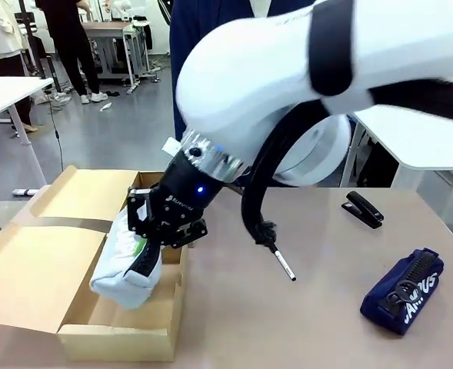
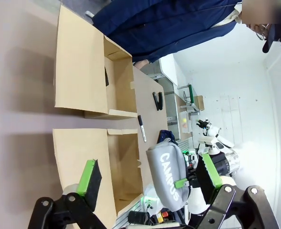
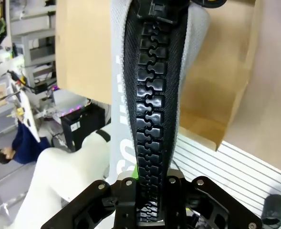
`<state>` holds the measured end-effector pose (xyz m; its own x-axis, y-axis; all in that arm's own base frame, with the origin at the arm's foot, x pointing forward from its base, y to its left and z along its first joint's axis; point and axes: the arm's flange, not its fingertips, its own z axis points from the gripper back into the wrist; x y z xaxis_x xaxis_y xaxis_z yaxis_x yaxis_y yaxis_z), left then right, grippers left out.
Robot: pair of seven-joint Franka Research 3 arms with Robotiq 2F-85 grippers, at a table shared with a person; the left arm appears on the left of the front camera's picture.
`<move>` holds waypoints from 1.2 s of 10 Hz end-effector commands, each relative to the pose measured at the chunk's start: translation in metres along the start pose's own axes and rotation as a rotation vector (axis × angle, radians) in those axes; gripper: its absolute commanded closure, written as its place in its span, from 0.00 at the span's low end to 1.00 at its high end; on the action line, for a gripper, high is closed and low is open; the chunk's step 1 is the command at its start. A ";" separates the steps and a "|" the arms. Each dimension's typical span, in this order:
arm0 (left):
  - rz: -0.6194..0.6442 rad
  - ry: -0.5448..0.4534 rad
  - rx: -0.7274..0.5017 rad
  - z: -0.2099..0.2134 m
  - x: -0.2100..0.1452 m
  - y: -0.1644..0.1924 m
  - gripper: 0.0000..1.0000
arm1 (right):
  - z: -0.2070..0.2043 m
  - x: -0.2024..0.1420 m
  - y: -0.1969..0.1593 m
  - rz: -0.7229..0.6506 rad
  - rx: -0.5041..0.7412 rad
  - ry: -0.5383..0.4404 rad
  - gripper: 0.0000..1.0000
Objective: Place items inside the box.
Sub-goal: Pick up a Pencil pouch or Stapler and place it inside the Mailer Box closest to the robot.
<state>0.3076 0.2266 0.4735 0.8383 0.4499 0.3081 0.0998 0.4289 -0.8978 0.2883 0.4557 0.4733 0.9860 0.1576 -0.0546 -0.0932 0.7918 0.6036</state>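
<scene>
The right fingers (image 1: 148, 260) are clamped on the light grey zip pouch (image 1: 126, 286) — its zipper strip runs up between them in the right wrist view. The pouch hangs at the lower left of the front frame, above the open cardboard box (image 1: 118, 342). The left fingers (image 2: 89, 177) stand spread and grip nothing. The navy "CAMPUS" zip pouch (image 1: 403, 292) lies on the table (image 1: 288, 330) at lower right — the black stapler (image 1: 363, 209) sits above it and the marker (image 1: 282, 263) near the centre.
</scene>
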 end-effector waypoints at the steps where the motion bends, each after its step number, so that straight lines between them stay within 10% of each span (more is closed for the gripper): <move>1: -0.020 -0.003 -0.015 0.000 -0.001 0.000 0.00 | -0.025 0.007 0.025 -0.023 0.016 -0.045 0.91; 12: -0.020 -0.003 -0.015 0.000 -0.001 0.000 0.00 | -0.127 0.045 0.012 -0.081 -0.183 -0.025 0.91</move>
<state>0.3075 0.2266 0.4736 0.8382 0.4499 0.3082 0.0999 0.4288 -0.8979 0.3130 0.5300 0.3732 0.9907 0.1140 -0.0738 -0.0651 0.8756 0.4787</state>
